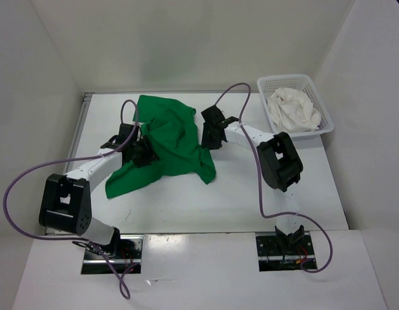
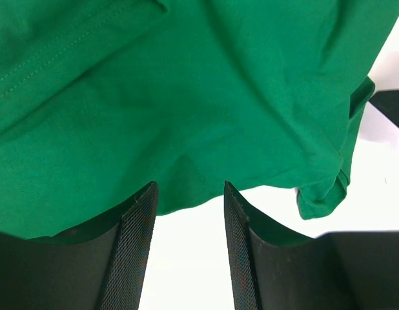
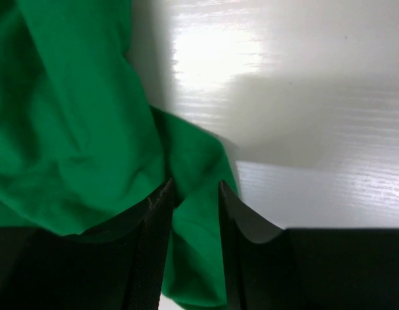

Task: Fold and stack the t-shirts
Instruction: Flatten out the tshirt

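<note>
A bright green t-shirt [image 1: 164, 145] lies rumpled across the middle of the white table [image 1: 186, 206]. My left gripper [image 1: 143, 154] is at its left side, open, with the shirt's edge [image 2: 186, 116] just beyond the fingertips and bare table between the jaws. My right gripper [image 1: 209, 135] is at the shirt's right edge, open, with a fold of green cloth [image 3: 193, 239] lying between its jaws. A white/cream t-shirt [image 1: 293, 110] sits bunched in the basket. The lavender shirt is out of view.
A white plastic mesh basket [image 1: 316, 90] stands at the back right corner of the table. White walls enclose the table on the left, back and right. Purple cables loop from both arms.
</note>
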Motion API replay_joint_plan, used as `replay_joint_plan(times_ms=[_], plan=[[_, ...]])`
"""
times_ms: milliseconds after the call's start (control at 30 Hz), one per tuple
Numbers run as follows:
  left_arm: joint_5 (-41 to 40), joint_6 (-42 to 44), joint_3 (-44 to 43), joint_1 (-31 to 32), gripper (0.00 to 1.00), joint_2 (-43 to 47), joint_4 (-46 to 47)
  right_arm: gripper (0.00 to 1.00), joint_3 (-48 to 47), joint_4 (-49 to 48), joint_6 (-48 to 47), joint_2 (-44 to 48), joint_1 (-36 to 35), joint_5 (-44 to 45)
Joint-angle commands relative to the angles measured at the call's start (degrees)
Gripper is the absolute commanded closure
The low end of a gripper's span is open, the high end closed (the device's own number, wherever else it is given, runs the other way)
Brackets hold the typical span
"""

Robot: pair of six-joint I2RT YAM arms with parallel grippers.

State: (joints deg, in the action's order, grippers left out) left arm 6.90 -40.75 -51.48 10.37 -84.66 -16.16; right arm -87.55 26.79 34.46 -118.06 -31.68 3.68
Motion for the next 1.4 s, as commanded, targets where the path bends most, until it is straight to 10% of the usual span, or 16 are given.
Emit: replay_joint_plan(times_ms=[0,233,433,667,1367], plan=[[1.0,-0.4,0.5,0.0,0.47,1.1,1.4,0.61,-4.5,2.9,-0.3,-3.0,-1.4,2.8],[1.0,-0.4,0.5,0.0,0.46,0.0,2.0,0.62,-6.2,4.8,-0.8,-4.6,-1.9,4.9],[1.6,-0.4,0.5,0.0,0.46,-0.5,2.0,0.90,-7.8,7.0,-0.8,-5.0,-2.4,5.2],[0.4,0.1,-0.7,0.0,0.46,-3.3,2.5,1.00,-0.9,4.7,-1.9,2.7,-0.6,3.6],[0.4,1.2,-4.0,-3.8,0.46,-12.3,4.3,0.90,13.6,0.5,-4.0,12.2,11.6,-1.2]])
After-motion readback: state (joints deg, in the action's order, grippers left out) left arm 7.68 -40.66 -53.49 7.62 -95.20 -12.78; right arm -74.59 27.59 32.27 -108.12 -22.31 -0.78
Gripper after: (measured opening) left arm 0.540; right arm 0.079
